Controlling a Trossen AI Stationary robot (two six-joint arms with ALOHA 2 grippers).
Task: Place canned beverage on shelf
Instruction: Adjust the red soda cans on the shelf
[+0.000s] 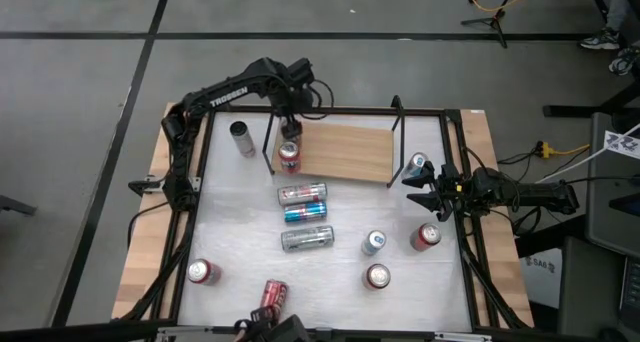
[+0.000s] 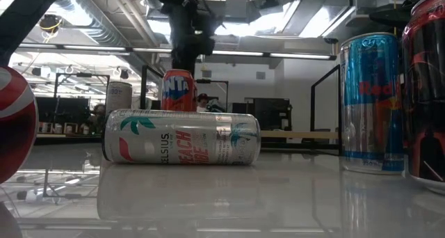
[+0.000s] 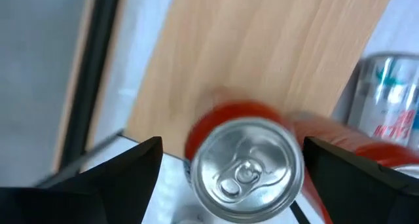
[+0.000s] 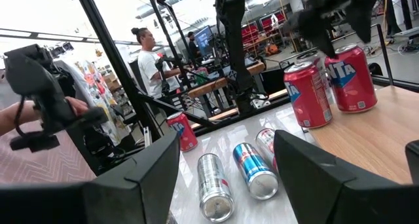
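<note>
Red can [image 1: 289, 156] upright, silver top, on light-brown shelf [image 1: 350, 152] edge.

Red can [image 1: 289, 157] upright on light wooden shelf [image 1: 350, 152], seemingly at its left end

Lighting was bright, from ceiling strip lights [image 2: 292, 55]. Their glare lay on the glossy tabletop [image 2: 278, 196]. The red can [image 3: 245, 162] was motion-blurred in the left wrist view.

The counter [image 1: 240, 197] is seen whole from straight above. It is viewed level from surface height, near a lying can [image 2: 181, 137]. The shelf [image 3: 262, 60] is viewed closely by the left wrist, obliquely by the right; it is shared with the overhead.
</note>
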